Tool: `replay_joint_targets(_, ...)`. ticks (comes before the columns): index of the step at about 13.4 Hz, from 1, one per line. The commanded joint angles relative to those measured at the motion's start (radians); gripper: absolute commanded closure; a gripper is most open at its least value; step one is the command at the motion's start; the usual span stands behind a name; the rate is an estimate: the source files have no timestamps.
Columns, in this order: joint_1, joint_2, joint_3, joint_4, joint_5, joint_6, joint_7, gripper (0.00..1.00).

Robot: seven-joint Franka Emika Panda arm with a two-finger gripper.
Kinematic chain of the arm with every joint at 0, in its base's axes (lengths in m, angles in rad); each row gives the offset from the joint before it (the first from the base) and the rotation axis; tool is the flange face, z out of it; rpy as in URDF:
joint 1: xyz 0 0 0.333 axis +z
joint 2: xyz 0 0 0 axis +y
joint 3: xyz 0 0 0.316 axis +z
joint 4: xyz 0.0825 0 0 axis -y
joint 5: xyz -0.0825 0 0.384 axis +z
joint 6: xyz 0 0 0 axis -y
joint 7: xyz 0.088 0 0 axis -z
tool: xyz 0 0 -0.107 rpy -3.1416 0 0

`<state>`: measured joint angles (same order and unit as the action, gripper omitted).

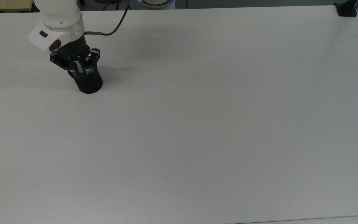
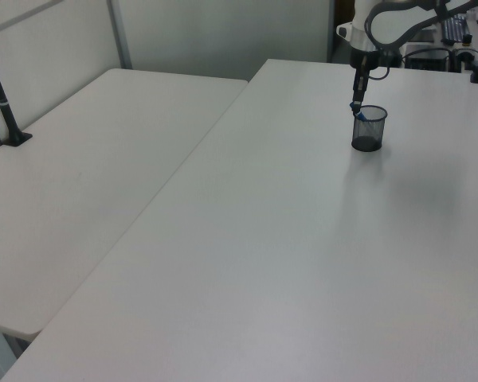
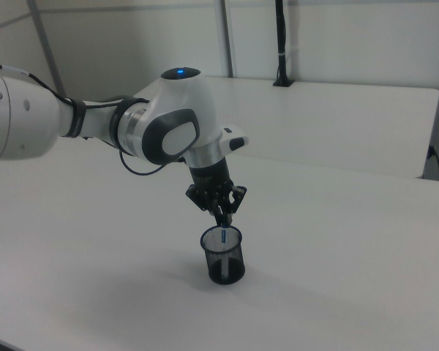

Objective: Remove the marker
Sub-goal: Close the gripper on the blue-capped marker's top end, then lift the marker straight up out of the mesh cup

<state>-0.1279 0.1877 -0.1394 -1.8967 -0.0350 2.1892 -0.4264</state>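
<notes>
A black mesh cup (image 1: 89,84) stands near the top view's upper left on the white table (image 1: 197,124). The marker (image 1: 81,75) leans inside it, its blue cap poking above the rim. My gripper (image 1: 80,72) points down over the cup's mouth, fingers drawn together on the blue cap. In the right view the gripper (image 3: 224,218) pinches the top of the marker (image 3: 224,235), whose white barrel shows through the cup (image 3: 224,262). The left view has the gripper (image 2: 356,100) just above the cup (image 2: 369,129), with the marker (image 2: 357,112) at the rim.
A black clamp (image 1: 346,9) sits at the top view's upper right corner. A second white table (image 2: 88,175) adjoins on the left view's left, with a black pole mount (image 2: 8,111). A cable (image 1: 117,25) trails from the arm's wrist.
</notes>
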Motion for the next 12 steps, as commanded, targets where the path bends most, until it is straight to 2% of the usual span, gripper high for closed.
replay_joint_targets(1, -0.001, -0.008, 0.0, -0.012, 0.018, 0.021, 0.009, 1.0)
replay_joint_targets(5, -0.004, -0.065, 0.0, 0.013, 0.02, -0.023, 0.011, 1.0)
replay_joint_targets(7, -0.004, -0.095, -0.003, 0.114, 0.026, -0.176, 0.011, 1.0)
replay_joint_targets(8, -0.004, -0.114, -0.008, 0.176, 0.05, -0.24, 0.009, 1.0)
replay_joint_targets(11, -0.001, -0.146, -0.011, 0.279, 0.157, -0.352, 0.009, 1.0)
replay_joint_targets(12, 0.007, -0.145, -0.009, 0.3, 0.165, -0.43, 0.009, 1.0)
